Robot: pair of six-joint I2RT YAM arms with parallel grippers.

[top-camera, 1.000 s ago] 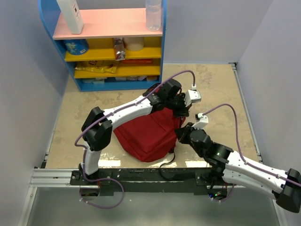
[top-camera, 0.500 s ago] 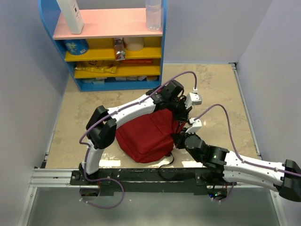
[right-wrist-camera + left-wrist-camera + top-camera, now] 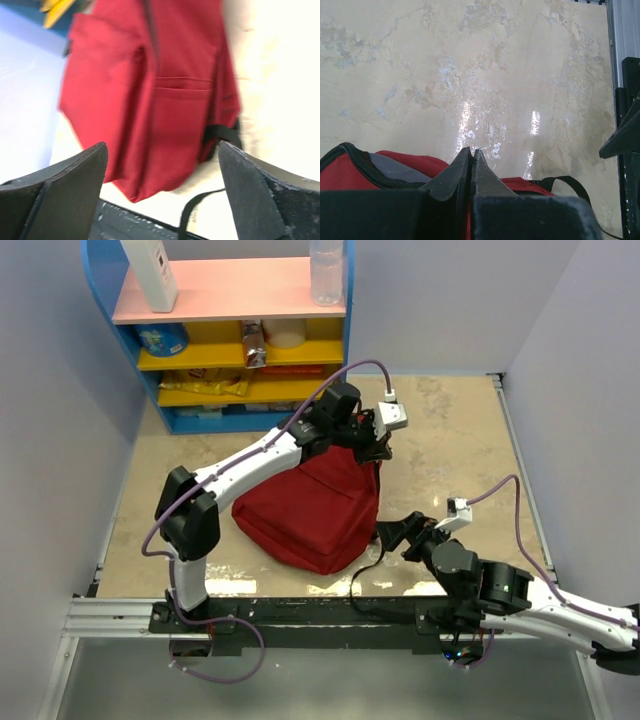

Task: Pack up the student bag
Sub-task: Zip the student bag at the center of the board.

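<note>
Open counter right of student bag. Left gripper pinched closed over its far edge; right gripper spread wide, just beside it.

student bag: matt red cloth | table: glossy marbled

Student bag, blue shelf on marbled table

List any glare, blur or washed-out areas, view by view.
Left wrist: sharp, with two glare streaks on the table. Right wrist: backpack smeared by blur, table washed out white at right. Top: clear, faint reflections along the table's near edge.
</note>
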